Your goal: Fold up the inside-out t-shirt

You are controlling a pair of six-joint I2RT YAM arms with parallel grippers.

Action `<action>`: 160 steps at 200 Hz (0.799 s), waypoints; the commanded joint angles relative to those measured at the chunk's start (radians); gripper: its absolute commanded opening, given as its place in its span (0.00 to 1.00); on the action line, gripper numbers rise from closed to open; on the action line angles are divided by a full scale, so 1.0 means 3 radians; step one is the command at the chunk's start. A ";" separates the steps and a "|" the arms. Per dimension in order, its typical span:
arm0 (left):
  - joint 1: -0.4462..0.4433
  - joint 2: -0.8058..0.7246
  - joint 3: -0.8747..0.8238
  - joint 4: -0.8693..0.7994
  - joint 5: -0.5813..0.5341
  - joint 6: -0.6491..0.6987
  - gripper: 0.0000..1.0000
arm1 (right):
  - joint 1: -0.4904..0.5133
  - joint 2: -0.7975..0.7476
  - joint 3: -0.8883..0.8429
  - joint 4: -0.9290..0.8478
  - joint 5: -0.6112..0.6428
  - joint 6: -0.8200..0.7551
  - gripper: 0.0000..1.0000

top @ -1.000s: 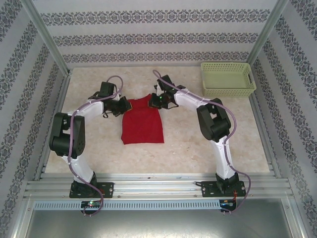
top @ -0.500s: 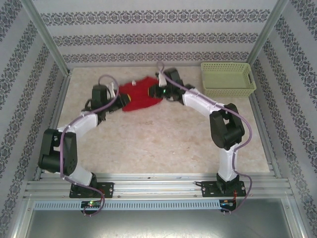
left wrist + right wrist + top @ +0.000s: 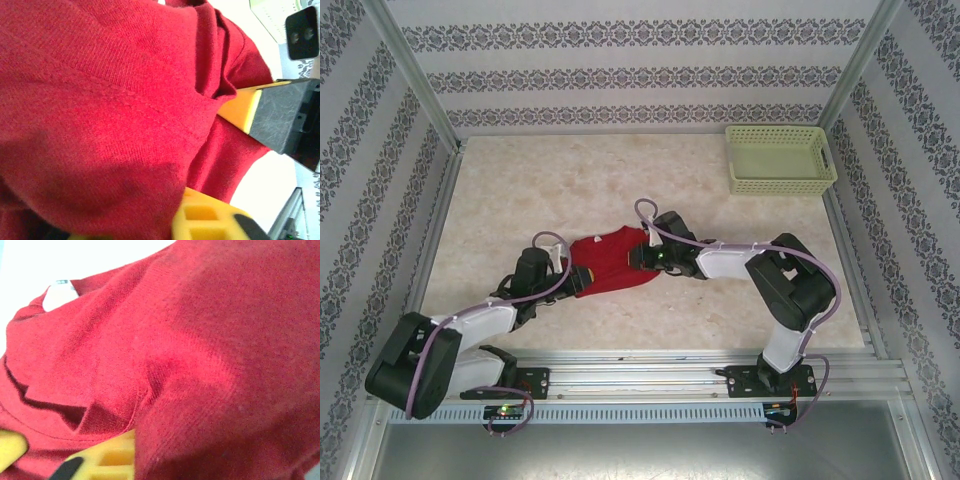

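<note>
Now, near the front middle of the desk (image 3: 620,180): the inside-out t-shirt (image 3: 610,268), bunched into a wide red band rather than spread flat. Runs with its long axis left to right across the desk, strung between the two hands, far edge humped and rumpled, near edge sagging toward the arm bases.

At the shirt's left end, the left hand (image 3: 571,277), closed on the cloth. Seen from the left wrist: red knit gathered between the yellow finger pads (image 3: 240,107), a raised seam crossing the fabric on a slant, folds piling toward the upper right.

At the shirt's right end, the right hand (image 3: 638,260), likewise clamped on the fabric. Seen from the right wrist: cloth draped over and pinched at the yellow fingers (image 3: 107,457), a small white label (image 3: 59,295) showing at the upper left of the fabric, a dark fold just above the fingers.

Well apart from all this, at the far right corner: the pale green basket (image 3: 780,184), upright, touching nothing red.
</note>
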 commanded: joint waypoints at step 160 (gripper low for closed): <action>0.0519 0.0988 0.1393 -0.1251 -0.0313 0.0041 0.67 | -0.0351 0.0509 0.1459 -0.1612 0.0336 -0.0040 0.72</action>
